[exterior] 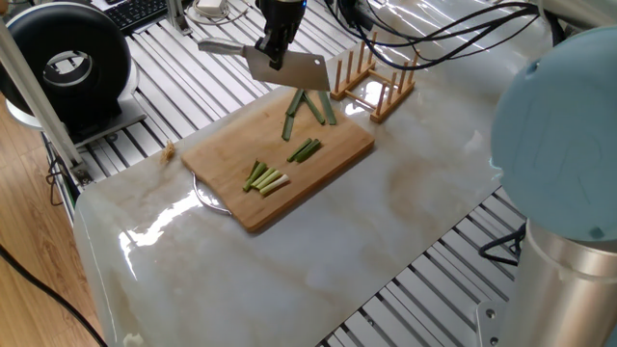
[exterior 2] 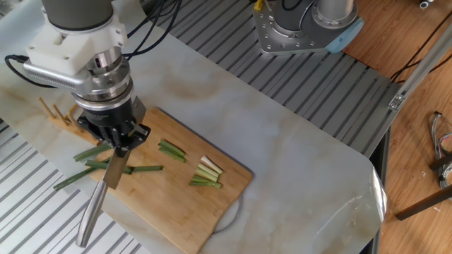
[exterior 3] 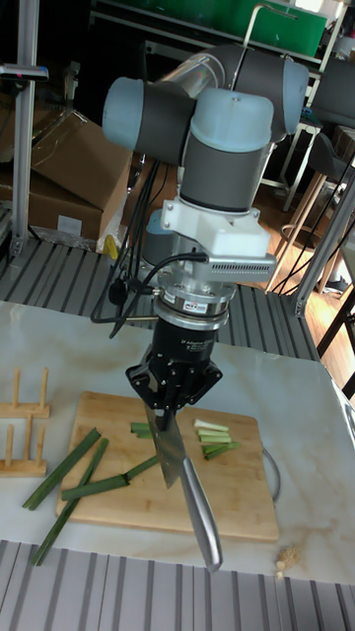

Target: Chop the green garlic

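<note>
My gripper [exterior: 275,46] [exterior 2: 118,139] [exterior 3: 169,396] is shut on the blade of a cleaver [exterior: 289,69] [exterior 2: 99,194] [exterior 3: 183,475], held above the far end of the bamboo cutting board [exterior: 231,145] [exterior 2: 185,201] [exterior 3: 237,508]. The blade hangs over the long dark green garlic stalks [exterior: 310,106] [exterior 2: 88,166] [exterior 3: 74,480], which stick out past the board's edge. Short green garlic pieces [exterior: 305,149] [exterior 2: 171,149] lie mid-board. Pale whitish-green pieces [exterior: 266,179] [exterior 2: 207,173] [exterior 3: 213,440] lie nearer the other end.
A wooden peg rack [exterior: 374,77] [exterior 2: 55,111] [exterior 3: 22,434] stands just beyond the board by the long stalks. A black round device [exterior: 66,63] and a keyboard [exterior: 137,12] sit off the marble top. A metal ring [exterior: 206,199] peeks from under the board.
</note>
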